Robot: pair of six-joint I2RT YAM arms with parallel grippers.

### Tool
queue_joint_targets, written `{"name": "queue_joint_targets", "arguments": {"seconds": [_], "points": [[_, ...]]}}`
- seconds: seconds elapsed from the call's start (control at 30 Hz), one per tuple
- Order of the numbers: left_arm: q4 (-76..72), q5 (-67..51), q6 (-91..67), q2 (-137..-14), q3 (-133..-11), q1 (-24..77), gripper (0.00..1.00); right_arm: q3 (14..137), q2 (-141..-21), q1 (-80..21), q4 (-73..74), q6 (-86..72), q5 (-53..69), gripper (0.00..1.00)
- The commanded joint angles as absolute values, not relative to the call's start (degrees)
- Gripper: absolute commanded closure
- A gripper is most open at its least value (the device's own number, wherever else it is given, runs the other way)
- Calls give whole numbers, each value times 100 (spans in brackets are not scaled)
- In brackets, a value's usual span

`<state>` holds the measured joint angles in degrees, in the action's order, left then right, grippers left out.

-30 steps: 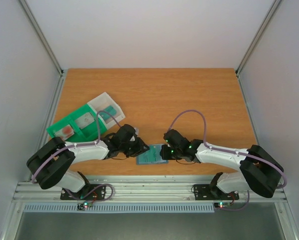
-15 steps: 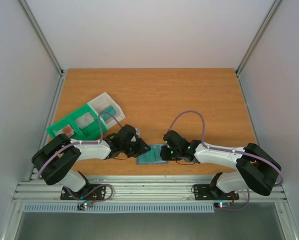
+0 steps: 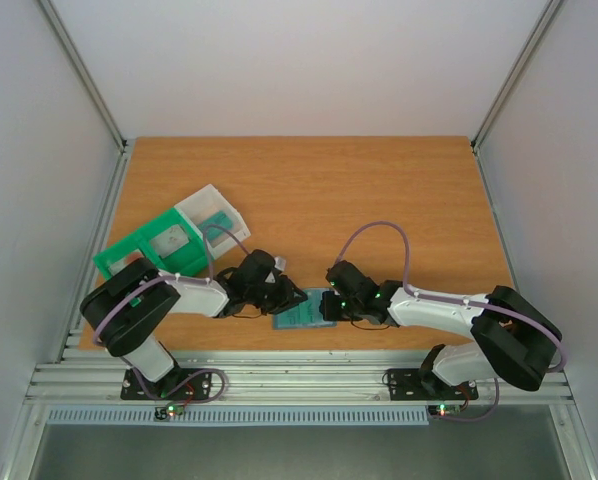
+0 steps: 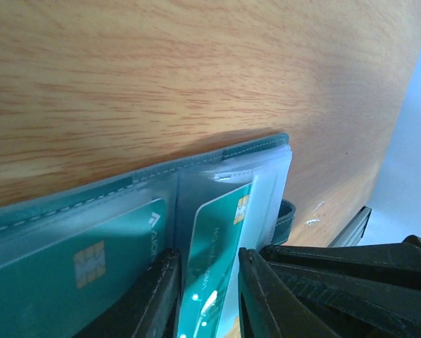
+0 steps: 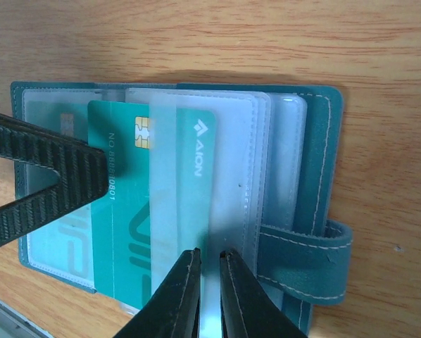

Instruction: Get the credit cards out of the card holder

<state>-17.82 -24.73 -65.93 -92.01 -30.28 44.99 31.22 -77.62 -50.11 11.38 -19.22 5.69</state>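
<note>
The teal-blue card holder (image 3: 301,310) lies open near the table's front edge, its tab clasp (image 5: 305,257) on the right. A teal card (image 5: 119,211) sticks partway out of a clear sleeve (image 5: 231,162) to the left. My left gripper (image 4: 209,253) has its jaws close on either side of this card (image 4: 217,239), and one finger (image 5: 70,165) lies over the card's left edge. A second teal card (image 4: 91,267) sits in the left leaf. My right gripper (image 5: 205,252) is pinched on the clear sleeve. Both grippers (image 3: 282,298) (image 3: 327,305) meet at the holder.
A green tray (image 3: 129,255) with a clear box (image 3: 214,215) stands at the left, behind my left arm. The metal rail (image 3: 299,375) along the table's front edge runs just below the card holder.
My left arm's elbow and upper link have swung to the right, and its gripper has stayed at the holder's left edge. The right arm and the card holder have barely moved.
</note>
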Motion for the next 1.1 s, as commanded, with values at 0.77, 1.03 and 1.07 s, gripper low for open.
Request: {"name": "queue_joint_targets", "arguments": {"seconds": [0.77, 1.03, 1.07], "points": [[-1516, -1976, -6624, -8386, -2650, 4465, 99, 3094, -7849, -5032, 1133, -1980, 521, 87], [-523, -1464, -6408, -7596, -2700, 4447, 100, 3223, -7436, -5037, 1239, -1920, 676, 83], [-454, -1448, -6403, -7480, -2707, 4447, 100, 3218, -7332, -5036, 1235, -1932, 734, 82]]}}
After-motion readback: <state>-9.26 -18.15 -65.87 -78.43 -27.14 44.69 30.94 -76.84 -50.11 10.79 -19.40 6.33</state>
